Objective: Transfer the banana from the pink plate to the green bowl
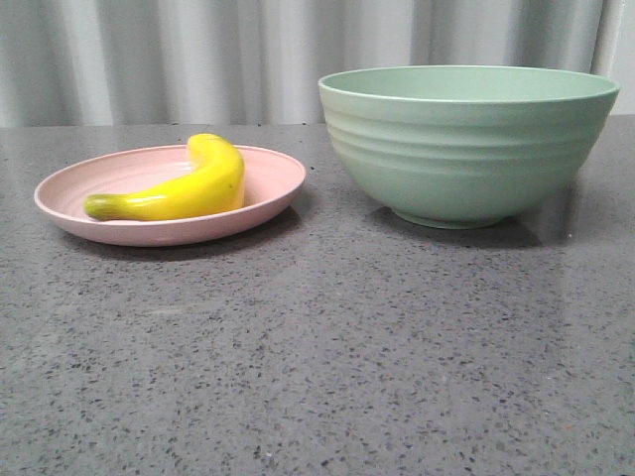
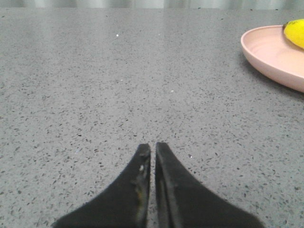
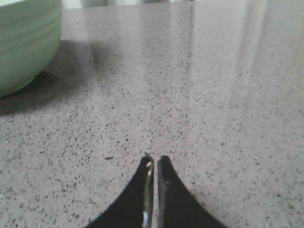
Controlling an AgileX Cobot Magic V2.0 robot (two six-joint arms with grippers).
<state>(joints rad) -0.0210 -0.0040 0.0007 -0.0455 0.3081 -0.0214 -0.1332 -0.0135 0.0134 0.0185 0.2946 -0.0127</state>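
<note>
The yellow banana (image 1: 184, 186) lies on the pink plate (image 1: 270, 193) at the left of the front view, its greenish stem end pointing left. The green bowl (image 1: 466, 149) stands to the right of the plate, apart from it. Neither gripper shows in the front view. In the left wrist view my left gripper (image 2: 153, 146) is shut and empty, low over the bare table, with the plate's rim (image 2: 266, 57) and a bit of the banana (image 2: 297, 32) far off to one side. In the right wrist view my right gripper (image 3: 155, 158) is shut and empty, with the bowl (image 3: 23, 47) some way off.
The table is a grey speckled stone top (image 1: 317, 357). A pale pleated curtain (image 1: 198, 59) hangs behind it. Nothing else stands on the table in these views.
</note>
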